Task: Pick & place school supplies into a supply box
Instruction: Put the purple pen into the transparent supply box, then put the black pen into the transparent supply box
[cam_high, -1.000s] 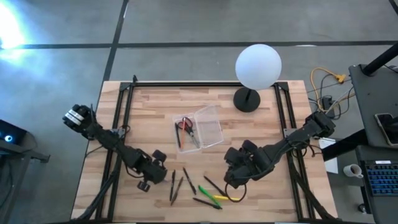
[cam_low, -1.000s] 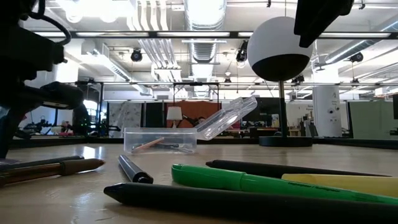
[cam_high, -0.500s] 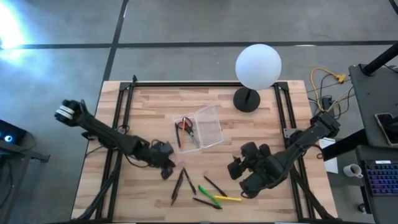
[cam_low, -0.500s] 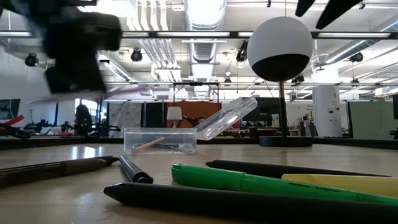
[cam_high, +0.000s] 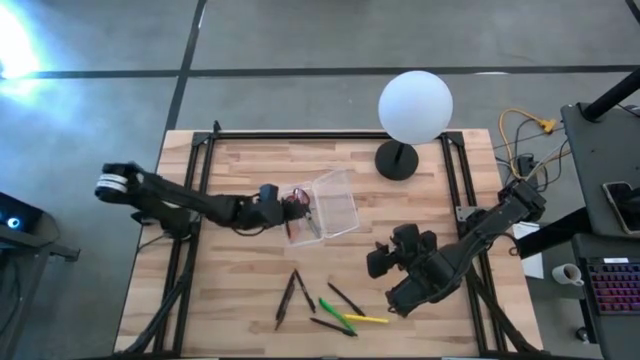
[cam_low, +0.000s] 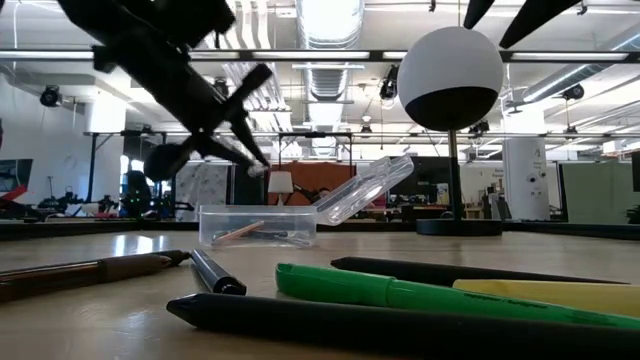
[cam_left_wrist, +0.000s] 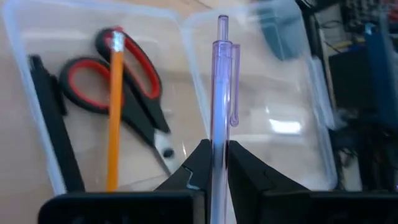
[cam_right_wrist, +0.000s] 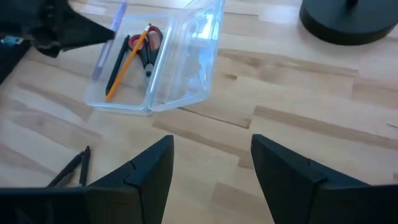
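The main risk, as I judge it, is a bad drop: the left gripper (cam_left_wrist: 214, 171) pinches a pale purple pen (cam_left_wrist: 222, 93) near its middle, so its length sticks out on both sides of the fingertips, and if let go while angled this way it could come down across the ridge between tray and open lid (cam_left_wrist: 280, 106), or slide onto the lid side and off to the table (cam_high: 420, 215). A second hazard is the pen's tip catching the tray wall or knocking the light clear box sideways as the arm lowers. The pen sits clamped between the left fingers, directly above the box, whose tray already holds red-handled scissors (cam_left_wrist: 127, 93), an orange pencil (cam_left_wrist: 114, 112) and a dark pen (cam_left_wrist: 53, 118) (all lying flat). The box lies mid-table, just beside the left gripper in the high view. The right gripper (cam_right_wrist: 211, 168) hangs with fingers spread and empty over the near right of the table, well apart from the box, while loose pens (cam_high: 325, 305) remain on the table's near part.
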